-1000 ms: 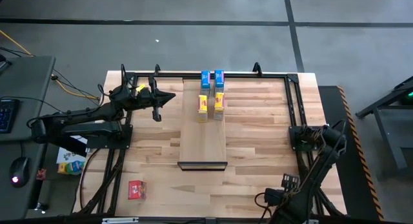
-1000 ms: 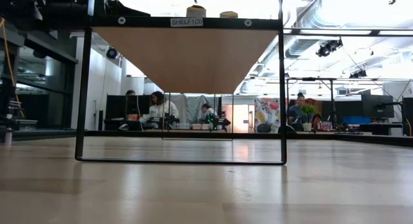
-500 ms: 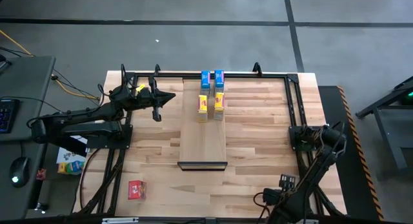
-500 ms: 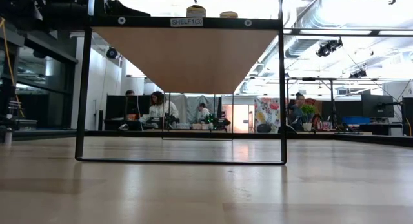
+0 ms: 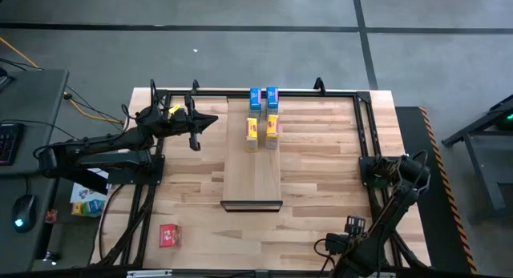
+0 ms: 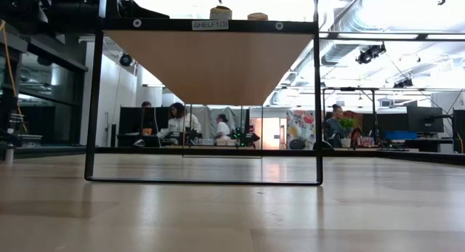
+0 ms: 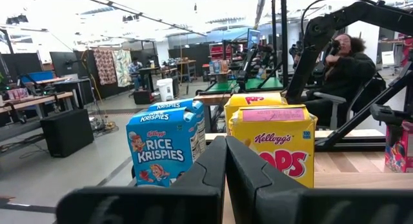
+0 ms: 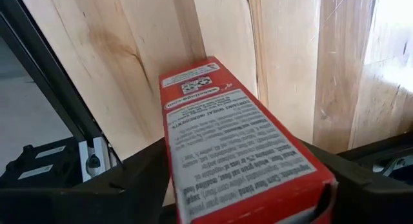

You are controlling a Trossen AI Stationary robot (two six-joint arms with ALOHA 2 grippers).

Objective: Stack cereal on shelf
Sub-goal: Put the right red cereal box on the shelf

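Butcher-block tabletop (image 5: 321,174) carries the pale shelf (image 5: 252,174), with two blue boxes (image 5: 263,97) and two yellow boxes (image 5: 261,129) at its far end. One red box (image 5: 169,235) lies near the front-left corner. Another red cereal box (image 8: 239,146) sits between the right gripper's (image 8: 245,185) wide-set fingers: light, stiff cardboard, best pinched across its narrow sides. The left gripper (image 7: 226,179) waits fully closed and empty.

Open-plan robotics lab, seated people (image 6: 176,121) at desks, monitors (image 6: 423,119), exposed ceiling ducts (image 6: 341,23)
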